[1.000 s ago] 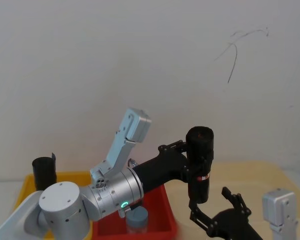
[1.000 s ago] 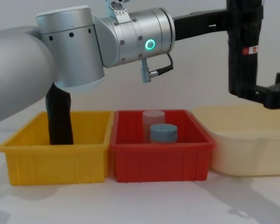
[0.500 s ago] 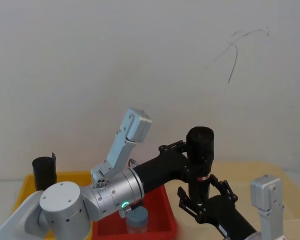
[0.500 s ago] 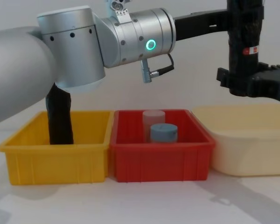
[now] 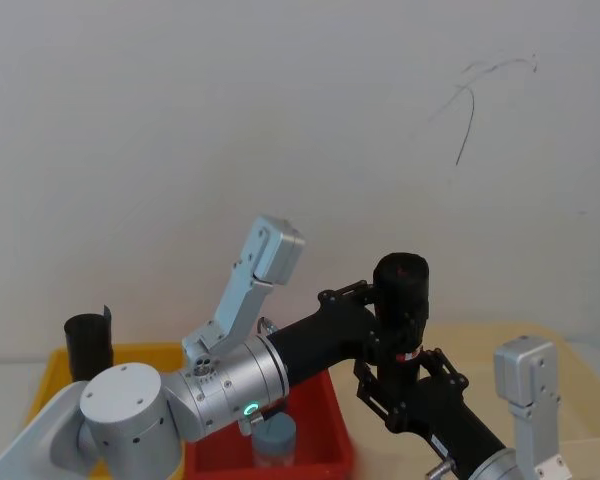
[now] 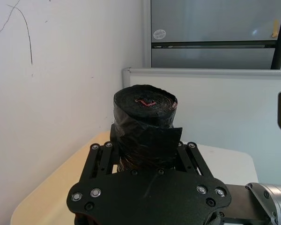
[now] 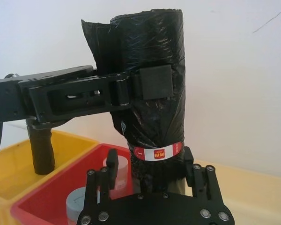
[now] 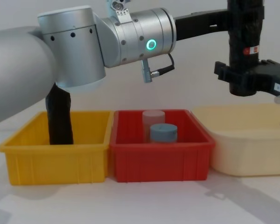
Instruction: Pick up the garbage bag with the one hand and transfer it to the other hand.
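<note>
Room: plain white wall (image 5: 230, 120) behind everything, with a thin dark scribble mark (image 5: 470, 110) high up on the right.
Counter: white counter (image 8: 144, 200) with three containers in a row, a yellow bin (image 8: 56, 163) on the left, a red bin (image 8: 158, 163) touching it in the middle, and a cream tub (image 8: 247, 149) just beside that on the right.
Bins: the yellow one has a plain crinkled black roll (image 8: 60, 121) standing in it. The red one holds a grey-blue cylinder (image 8: 163, 133) with a pale translucent one (image 8: 153, 116) right behind it.
Bag looks: the garbage bag (image 7: 154, 117) is a tall black roll of wrinkly, shiny plastic with a loose flap near the top. A red-and-white label (image 7: 158, 152) bands it low down, and there's a bit of red in the rolled core on top.
Bag spot: upright in the air, well above the bins, over toward the cream tub side.
Left pincer: the left pincer (image 6: 145, 157), on the fat silver arm with the green ring light (image 8: 150, 45), is clamped on the upper half of the bag.
Right pincer: the right pincer (image 7: 151, 168) sits spread around the bag's bottom end below the label, fingers on either side, with a gap showing beside one finger.
</note>
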